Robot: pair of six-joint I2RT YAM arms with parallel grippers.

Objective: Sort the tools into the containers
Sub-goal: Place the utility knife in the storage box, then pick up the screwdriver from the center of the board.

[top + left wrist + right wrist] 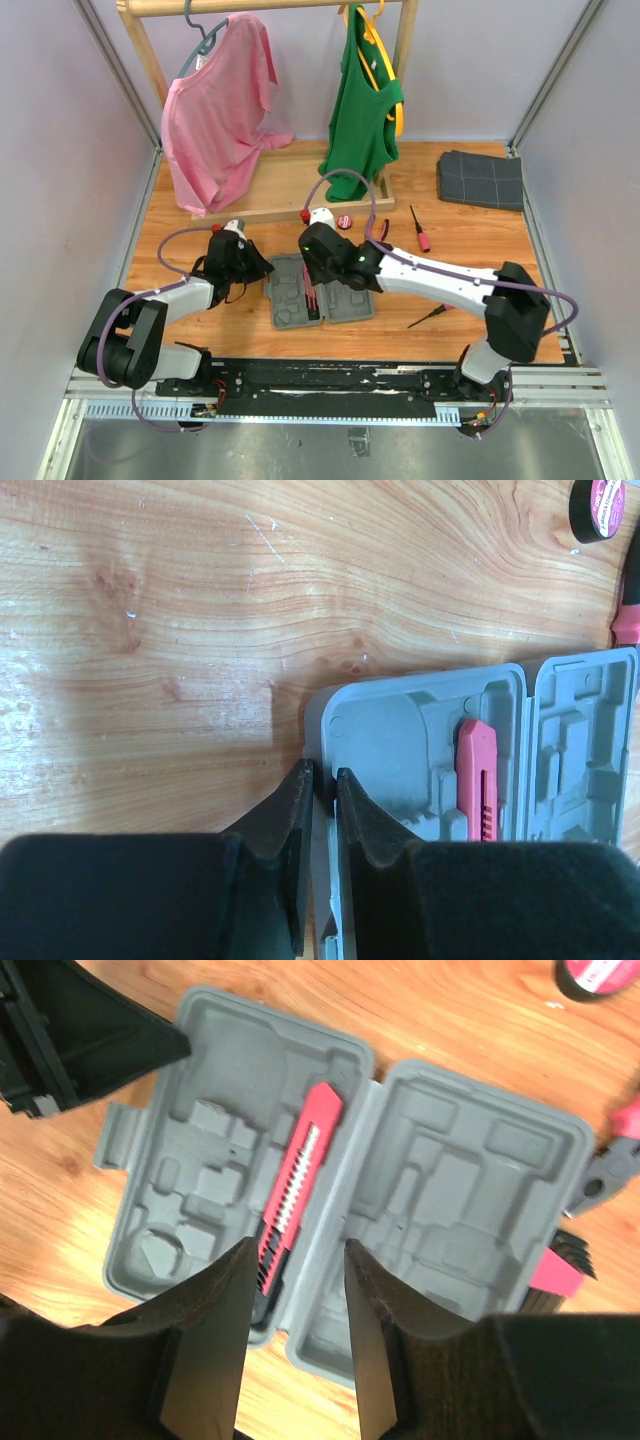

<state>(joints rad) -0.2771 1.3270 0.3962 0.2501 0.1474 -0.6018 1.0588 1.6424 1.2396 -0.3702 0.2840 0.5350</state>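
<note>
My right claw hangs over the open tool case with its fingers partly open. The pink knife lies in the left half of the case, just beside the hinge. In my right wrist view it runs from 1 o'clock down to 7 o'clock. Its dark lower end sits between my two fingers, close to the left one (whether that finger touches it I cannot tell).

My left claw is at the case's 9 o'clock edge. Its fingers are pinched together on the grey rim, which runs in between them.

Seen from above, the case lies flat on the wooden table, both halves up. The other tools are outside it. The small round red piece is at the case's 1 o'clock and the pliers lie just off its right half. A pink-handled screwdriver is at 2 o'clock, and a thin dark screwdriver at 4 o'clock.
</note>
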